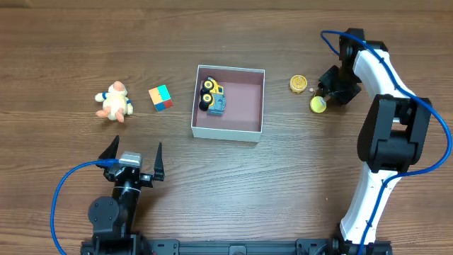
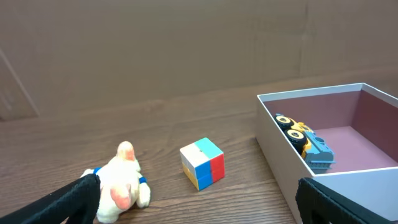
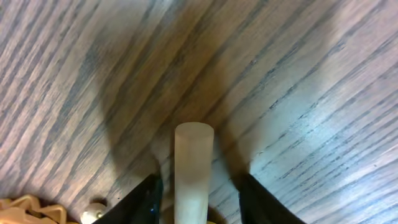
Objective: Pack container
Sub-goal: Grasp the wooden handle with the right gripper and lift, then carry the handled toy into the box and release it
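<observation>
The container (image 1: 258,99), a shallow white box with a pink inside, sits mid-table and is also seen in the left wrist view (image 2: 277,140). A yellow and blue toy truck (image 1: 213,97) (image 2: 306,144) lies in its left part. My right gripper (image 1: 324,99) (image 3: 199,186) is down at the table to the container's right, closing on a yellow toy (image 1: 318,105). The toy's pale stick (image 3: 193,165) juts out between the fingers, with a narrow gap on each side. My left gripper (image 1: 133,152) (image 2: 199,202) stands open near the front edge, holding nothing.
A cream plush duck (image 1: 114,102) (image 2: 123,180) and a coloured cube (image 1: 161,98) (image 2: 203,162) lie left of the container. A gold round toy (image 1: 299,85) and a small bead (image 3: 93,212) sit just beside the right gripper.
</observation>
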`<state>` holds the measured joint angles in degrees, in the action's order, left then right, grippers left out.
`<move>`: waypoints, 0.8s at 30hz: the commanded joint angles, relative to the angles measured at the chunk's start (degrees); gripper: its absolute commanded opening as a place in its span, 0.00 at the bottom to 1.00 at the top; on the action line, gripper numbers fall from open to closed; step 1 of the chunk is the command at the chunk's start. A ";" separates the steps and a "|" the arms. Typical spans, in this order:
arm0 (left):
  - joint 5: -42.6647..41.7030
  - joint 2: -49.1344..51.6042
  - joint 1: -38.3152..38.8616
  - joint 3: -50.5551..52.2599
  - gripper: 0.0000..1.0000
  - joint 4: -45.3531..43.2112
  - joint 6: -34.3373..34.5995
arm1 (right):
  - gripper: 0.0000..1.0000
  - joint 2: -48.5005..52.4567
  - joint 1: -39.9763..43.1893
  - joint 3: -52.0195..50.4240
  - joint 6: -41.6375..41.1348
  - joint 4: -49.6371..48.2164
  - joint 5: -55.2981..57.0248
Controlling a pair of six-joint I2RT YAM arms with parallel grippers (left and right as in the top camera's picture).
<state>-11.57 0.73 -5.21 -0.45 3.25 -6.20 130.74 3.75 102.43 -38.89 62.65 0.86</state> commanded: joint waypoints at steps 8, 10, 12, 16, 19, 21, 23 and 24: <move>0.13 -0.48 0.09 0.17 1.00 -0.07 -0.46 | 0.10 0.52 0.13 0.85 0.20 0.94 -0.50; 0.13 -0.48 0.09 0.17 1.00 -0.07 -0.46 | 0.10 0.52 0.13 2.45 0.44 2.29 -0.50; 0.13 -0.48 0.09 0.17 1.00 -0.07 -0.46 | 0.07 0.46 0.13 4.50 1.51 3.98 -0.48; 0.11 -0.48 0.09 0.17 1.00 -0.07 -0.46 | 0.04 0.42 0.11 11.54 1.90 10.12 -0.52; 0.13 -0.48 0.09 0.17 1.00 -0.07 -0.46 | 0.04 0.42 -0.48 19.02 3.89 16.15 -0.98; 0.11 -0.48 0.09 0.17 1.00 -0.07 -0.46 | 0.04 0.42 -1.73 23.74 5.88 19.76 -0.96; 0.13 -0.48 0.09 0.17 1.00 -0.07 -0.46 | 0.04 0.42 -4.50 29.31 7.52 23.76 -0.92; 0.11 -0.48 0.09 0.17 1.00 -0.07 -0.46 | 0.04 0.42 -5.70 31.01 7.91 25.00 -0.92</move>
<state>-11.57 0.73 -5.21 -0.45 3.25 -6.20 131.02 2.02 127.48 -33.85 85.49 0.23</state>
